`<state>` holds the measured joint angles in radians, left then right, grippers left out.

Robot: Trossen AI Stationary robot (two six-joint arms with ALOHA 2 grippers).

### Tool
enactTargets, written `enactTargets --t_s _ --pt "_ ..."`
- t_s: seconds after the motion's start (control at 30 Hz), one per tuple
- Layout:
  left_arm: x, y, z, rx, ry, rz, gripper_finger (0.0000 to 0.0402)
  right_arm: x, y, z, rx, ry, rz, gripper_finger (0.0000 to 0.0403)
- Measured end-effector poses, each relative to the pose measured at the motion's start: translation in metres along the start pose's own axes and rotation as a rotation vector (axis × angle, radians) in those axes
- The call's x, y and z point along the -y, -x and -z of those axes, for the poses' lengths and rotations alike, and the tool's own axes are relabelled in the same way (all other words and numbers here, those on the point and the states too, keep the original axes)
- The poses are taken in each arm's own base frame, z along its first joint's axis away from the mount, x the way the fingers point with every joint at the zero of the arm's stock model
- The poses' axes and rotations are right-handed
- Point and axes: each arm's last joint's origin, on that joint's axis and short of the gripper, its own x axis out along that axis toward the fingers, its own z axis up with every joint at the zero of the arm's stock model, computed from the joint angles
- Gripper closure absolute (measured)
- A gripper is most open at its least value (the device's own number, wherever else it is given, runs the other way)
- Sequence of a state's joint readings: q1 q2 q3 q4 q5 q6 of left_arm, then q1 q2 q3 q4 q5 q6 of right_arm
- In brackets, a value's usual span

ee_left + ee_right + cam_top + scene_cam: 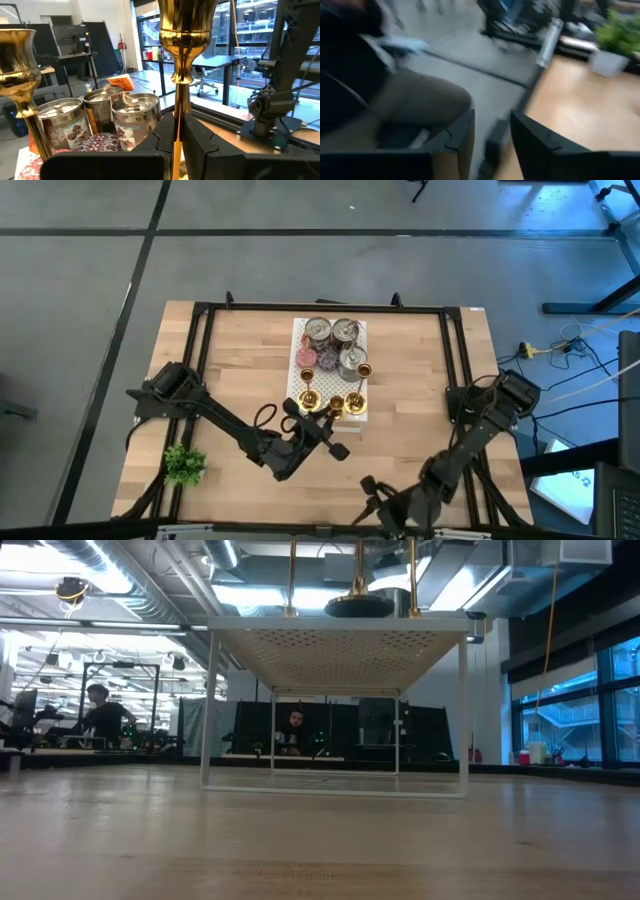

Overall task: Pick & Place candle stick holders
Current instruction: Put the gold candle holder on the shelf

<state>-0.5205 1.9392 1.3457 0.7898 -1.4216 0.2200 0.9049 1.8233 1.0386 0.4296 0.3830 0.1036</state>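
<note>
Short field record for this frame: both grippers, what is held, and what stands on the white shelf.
left gripper: shut on the stem of a gold candle stick holder at the white shelf's near edge
right gripper: open, holding nothing, at the table's near edge
shelf contents: three silver tins, more gold holders, pink discs
other: small green plant at the near left corner

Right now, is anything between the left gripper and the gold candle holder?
No. The left gripper is shut right on the stem of the gold candle stick holder. The silver tins sit behind it, and another gold holder stands off to one side.
</note>
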Motion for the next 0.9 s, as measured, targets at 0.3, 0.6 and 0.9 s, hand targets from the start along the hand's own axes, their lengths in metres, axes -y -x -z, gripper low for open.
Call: enactTargets --t_s 0.3,0.6,0.9 --pt "-0.002 -0.005 0.000 -0.004 -0.002 -0.031 0.0390 0.014 0.008 0.016 0.199 -0.044 -0.068 0.0313" --pt "-0.005 -0.005 -0.004 -0.010 0.019 -0.066 0.0390 0.007 0.011 0.018 0.197 -0.012 -0.022 0.0313" --pt "-0.005 -0.013 -0.004 -0.003 0.033 -0.049 0.0390 0.007 0.011 0.018 0.196 -0.012 -0.020 0.0313"
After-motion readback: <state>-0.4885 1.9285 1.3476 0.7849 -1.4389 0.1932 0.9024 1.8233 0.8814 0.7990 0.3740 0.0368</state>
